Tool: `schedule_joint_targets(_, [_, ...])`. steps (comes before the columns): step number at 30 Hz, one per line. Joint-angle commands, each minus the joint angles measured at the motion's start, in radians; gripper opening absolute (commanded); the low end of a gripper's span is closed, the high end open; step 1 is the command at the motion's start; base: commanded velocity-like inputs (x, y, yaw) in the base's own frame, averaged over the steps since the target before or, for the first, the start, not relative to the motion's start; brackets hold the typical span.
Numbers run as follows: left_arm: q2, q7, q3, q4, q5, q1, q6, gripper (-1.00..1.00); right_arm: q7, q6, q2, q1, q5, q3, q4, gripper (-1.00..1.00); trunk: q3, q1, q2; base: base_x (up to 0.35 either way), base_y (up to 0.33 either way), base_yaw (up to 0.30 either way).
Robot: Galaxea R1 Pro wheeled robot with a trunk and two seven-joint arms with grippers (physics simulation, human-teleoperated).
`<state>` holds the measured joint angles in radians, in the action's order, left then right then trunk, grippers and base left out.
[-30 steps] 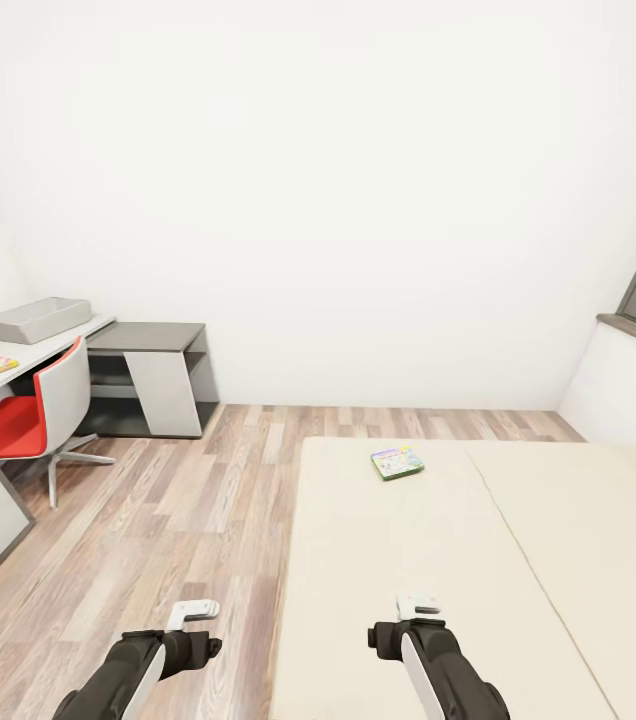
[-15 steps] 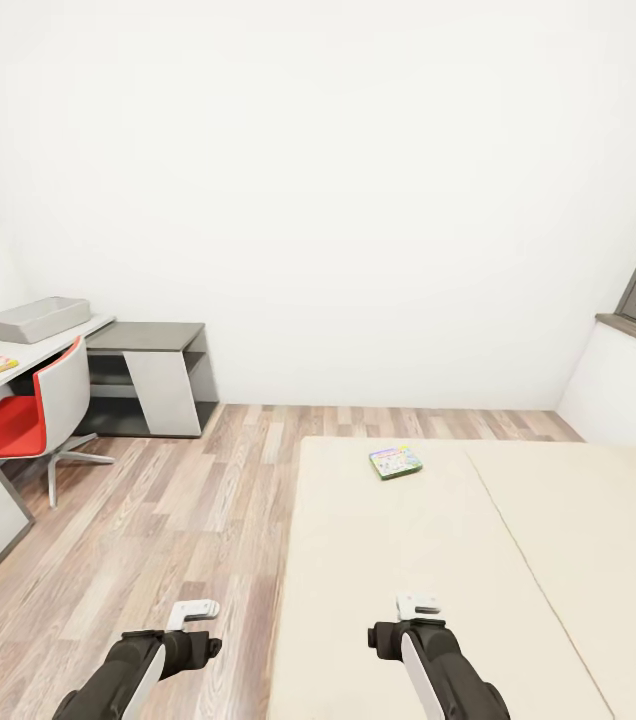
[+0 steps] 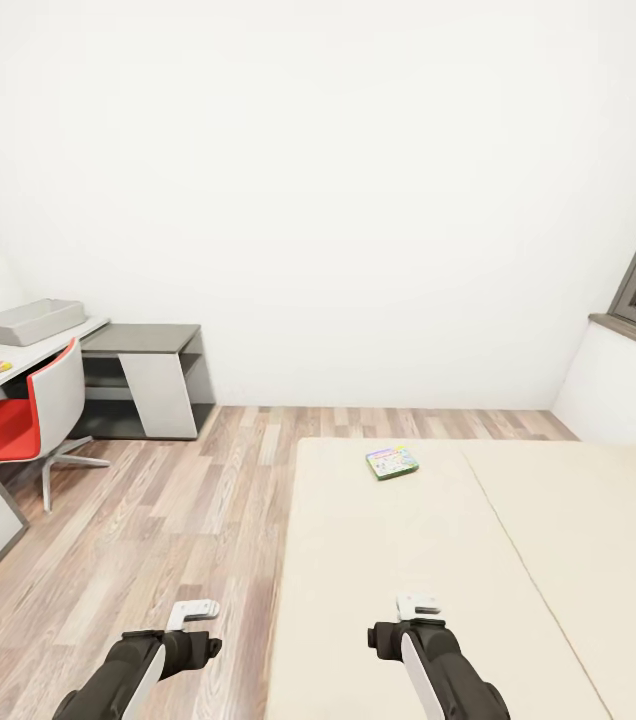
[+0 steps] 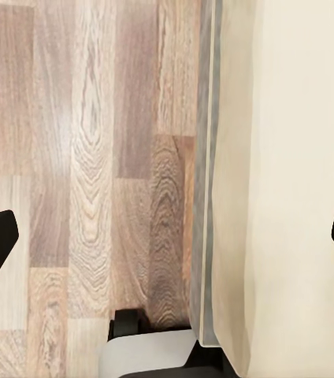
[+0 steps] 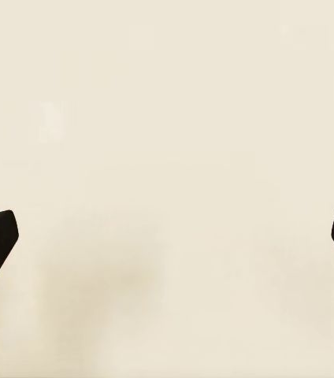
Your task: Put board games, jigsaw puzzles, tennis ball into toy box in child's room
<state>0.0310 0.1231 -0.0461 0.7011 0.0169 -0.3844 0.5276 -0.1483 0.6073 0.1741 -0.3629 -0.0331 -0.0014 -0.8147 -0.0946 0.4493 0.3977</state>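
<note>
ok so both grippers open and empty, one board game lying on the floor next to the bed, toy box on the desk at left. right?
Not quite: the board game lies on the bed, near its far end, not on the floor; the head view shows it. The rest holds: left gripper and right gripper are open and empty in the wrist views, and the toy box sits on the desk at left.
</note>
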Motion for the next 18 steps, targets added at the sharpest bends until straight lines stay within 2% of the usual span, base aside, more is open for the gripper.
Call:
schedule_joint_targets(1, [0.000, 0.004, -0.003, 0.001, 0.002, -0.001, 0.006, 1.00, -0.005, 0.005, 0.000, -0.001, -0.004, 0.000, -0.001, 1.00, -0.002, 0.001, 0.002, 0.000, 0.000, -0.006])
schedule_joint_targets(15, [0.000, 0.004, -0.003, 0.001, 0.002, -0.001, 0.006, 1.00, -0.005, 0.004, 0.000, -0.001, -0.004, 0.000, -0.001, 1.00, -0.002, 0.001, 0.002, 0.000, -0.002, -0.001])
schedule_joint_targets(18, [0.000, 0.004, -0.003, 0.001, 0.002, -0.001, 0.006, 1.00, -0.005, 0.004, 0.000, -0.001, -0.004, 0.000, -0.001, 1.00, -0.002, 0.001, 0.002, 0.000, -0.115, 0.000])
